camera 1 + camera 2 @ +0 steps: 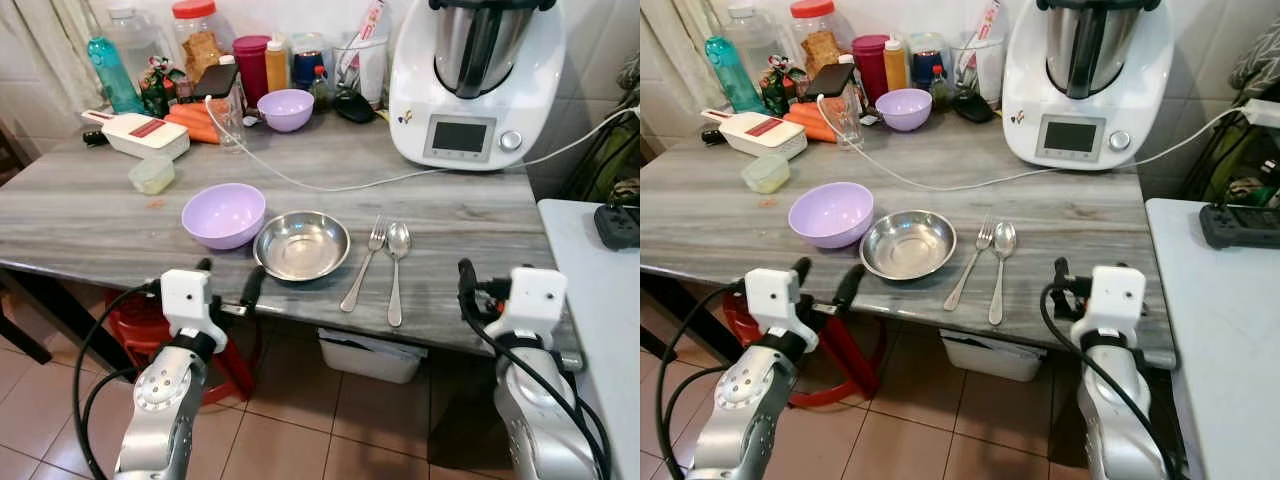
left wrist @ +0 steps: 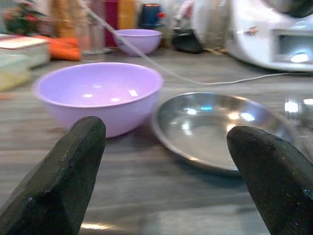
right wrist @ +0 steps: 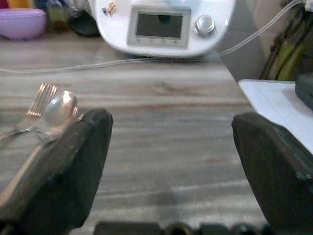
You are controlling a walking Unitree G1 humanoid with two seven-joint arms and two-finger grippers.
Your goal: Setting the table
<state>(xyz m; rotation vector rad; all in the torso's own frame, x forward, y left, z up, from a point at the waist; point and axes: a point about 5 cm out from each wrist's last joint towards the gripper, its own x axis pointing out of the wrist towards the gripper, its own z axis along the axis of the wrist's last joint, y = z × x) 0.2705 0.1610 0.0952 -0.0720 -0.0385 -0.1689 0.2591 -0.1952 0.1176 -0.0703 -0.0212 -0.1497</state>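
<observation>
The place setting is laid along the near edge of the grey wood-grain table: a lilac bowl, a steel dish touching it on the robot's right, then a fork and a spoon lying side by side just beyond the dish, handles toward the robot.

Both arms are raised at the table's front edge. The left gripper sits just short of the bowl and dish, its jaws spread wide with nothing between them; the left wrist view looks straight at the seam where bowl and dish meet. The right gripper hovers over bare table to the right of the cutlery, jaws likewise parted and empty.

To my eye the basic setting looks done, and the robot is either between items or about to straighten something. If more is wanted, a likely pick would be the second lilac bowl at the back, near the white kitchen machine. That would call for a long reach over the white cable that trails across the table.

The right gripper's fingers are partly hidden behind its wrist housing in the head views. The jars and bottles at the back wall are crowded and hard to tell apart, and the spoon is blurred in the right wrist view.
</observation>
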